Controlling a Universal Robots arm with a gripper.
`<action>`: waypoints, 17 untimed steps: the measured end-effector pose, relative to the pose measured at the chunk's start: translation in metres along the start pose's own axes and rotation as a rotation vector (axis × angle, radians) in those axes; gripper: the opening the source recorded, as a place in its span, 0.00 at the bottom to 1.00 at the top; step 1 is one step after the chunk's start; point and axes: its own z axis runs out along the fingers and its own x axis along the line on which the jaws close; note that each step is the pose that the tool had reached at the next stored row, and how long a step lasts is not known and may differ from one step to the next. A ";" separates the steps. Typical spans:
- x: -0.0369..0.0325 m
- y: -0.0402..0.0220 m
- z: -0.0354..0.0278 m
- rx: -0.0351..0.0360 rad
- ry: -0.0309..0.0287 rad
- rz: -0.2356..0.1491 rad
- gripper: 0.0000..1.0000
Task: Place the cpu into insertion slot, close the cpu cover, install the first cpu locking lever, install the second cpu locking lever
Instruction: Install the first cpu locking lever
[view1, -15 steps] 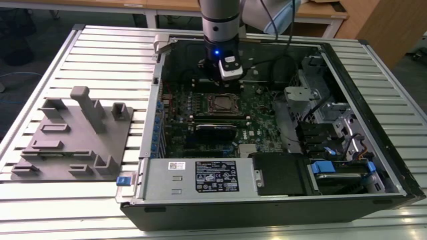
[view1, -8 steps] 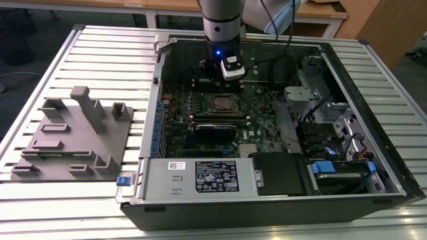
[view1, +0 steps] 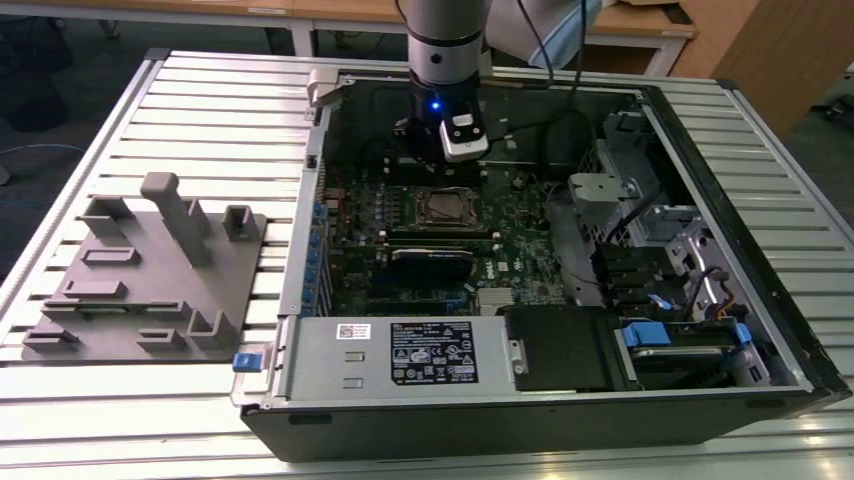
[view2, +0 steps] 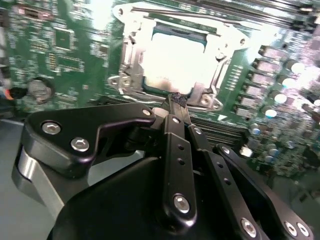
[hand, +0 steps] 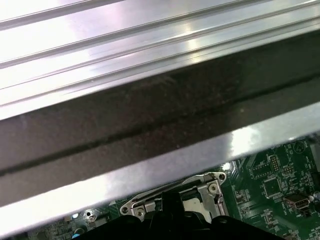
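Already one cpu (view2: 172, 57) sits in the insertion slot (view2: 150, 86), framed by the single cpu cover (view2: 131, 47) lying flat over it on the green board (view1: 527, 235) inside the open computer case (view1: 747, 250). Claw (view2: 176, 100), fingers pressed together, hovers just beside the socket's edge; the case rests on the table (view1: 200, 110).

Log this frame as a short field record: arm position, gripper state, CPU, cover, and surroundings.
arm: reaching into the open computer case, at the far side of the green board
gripper: fingers closed together, holding nothing, tip just beside the socket's edge
cpu: seated in the insertion slot
cpu cover: silver frame lying down around the chip
levers: state cannot be told
surroundings: grey fixture tray on the slatted table, at the exterior view's left
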 end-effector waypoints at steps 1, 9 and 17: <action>0.0000 0.0000 0.0000 0.0004 0.0010 0.000 0.10; -0.0021 -0.0027 0.0001 -0.0003 0.0019 -0.009 0.10; -0.0058 -0.0135 -0.0001 -0.0006 0.0020 -0.013 0.10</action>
